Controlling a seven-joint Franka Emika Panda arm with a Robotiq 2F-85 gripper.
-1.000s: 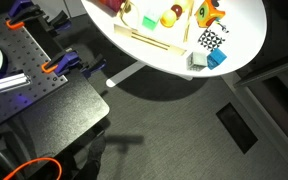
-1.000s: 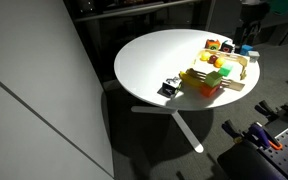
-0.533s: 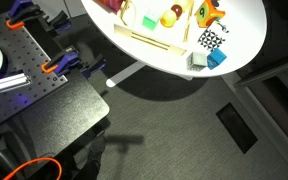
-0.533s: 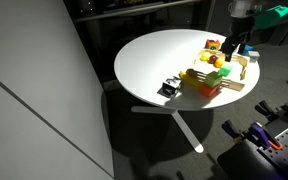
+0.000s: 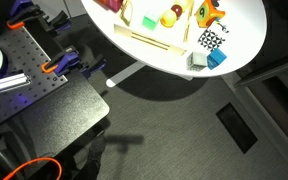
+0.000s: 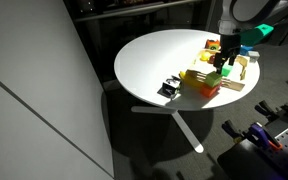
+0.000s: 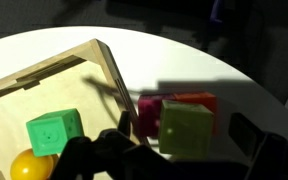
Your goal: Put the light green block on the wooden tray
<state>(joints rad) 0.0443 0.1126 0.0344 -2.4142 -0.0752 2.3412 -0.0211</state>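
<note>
In the wrist view the light green block (image 7: 186,128), a plain cube that looks olive in the gripper's shadow, sits just outside the corner of the wooden tray (image 7: 44,90). It stands on top of a red and an orange block (image 7: 189,101). My gripper (image 7: 186,148) is open, with one finger (image 7: 112,150) on each side of the block and a gap to each. In an exterior view the gripper (image 6: 222,66) hangs over the far end of the tray (image 6: 239,86) and the block shows just below it. The tray also shows in an exterior view (image 5: 149,42), where the gripper is out of frame.
Inside the tray lie a brighter green cube (image 7: 54,130) and a yellow ball (image 7: 29,165). A checkered piece (image 5: 211,40), a pale block (image 5: 197,62) and a teal-blue block (image 5: 217,58) sit near the round table's edge (image 5: 234,70). A blue piece (image 6: 246,50) lies by the gripper.
The arm has come down and to the left in an exterior view, from above the table's far edge to just over the blocks at the tray's end. The blocks have not moved.
</note>
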